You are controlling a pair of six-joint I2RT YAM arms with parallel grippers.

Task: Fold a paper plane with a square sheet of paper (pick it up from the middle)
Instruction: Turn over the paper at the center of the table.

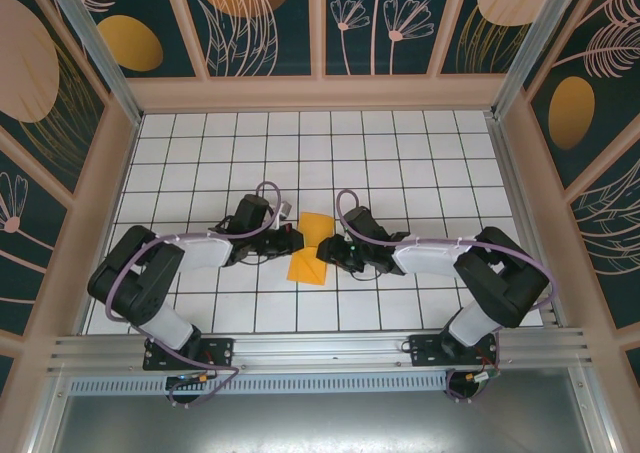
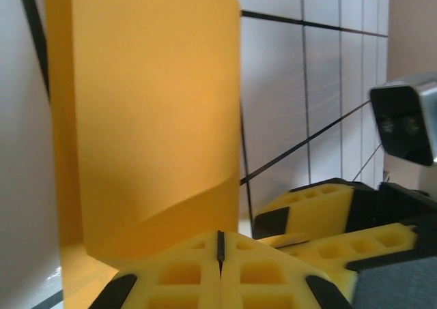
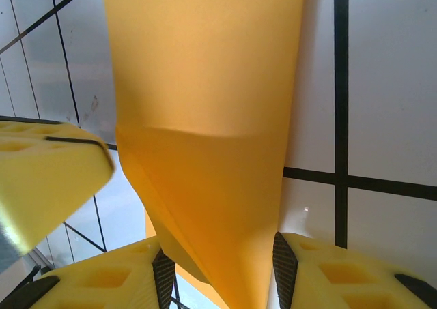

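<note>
White table with a black grid (image 1: 400,143) fills the floor of a booth whose dark teal wall panels (image 1: 455,13) carry printed flowers and orange ovals.

At the middle of the table the left gripper (image 2: 220,244) has its two yellow foam-faced jaws pressed flat together, a thin dark seam between them. The square sheet of thin orange-yellow paper (image 2: 150,118) rises just beyond those tips as a tall upright flap, curling round at its foot. Whether an edge of it is caught in the seam I cannot tell.

The right gripper (image 3: 218,268) faces it from the other side. Its jaws stand partly apart, and a creased, tapering fold of the paper runs down between the dark-edged yellow pads (image 3: 341,275), reaching both. Whether they press on it I cannot tell. From the right wrist, the left gripper's joined fingers sit just beside the paper's left edge.

From above, the paper lies between the two grippers near the table's centre. One part lies on the tiles towards the arm bases, and another part is lifted behind it.

The black-and-white left arm (image 1: 150,268) and right arm (image 1: 490,273) bend inward from their bases at the near edge, each trailing a purple cable.
</note>
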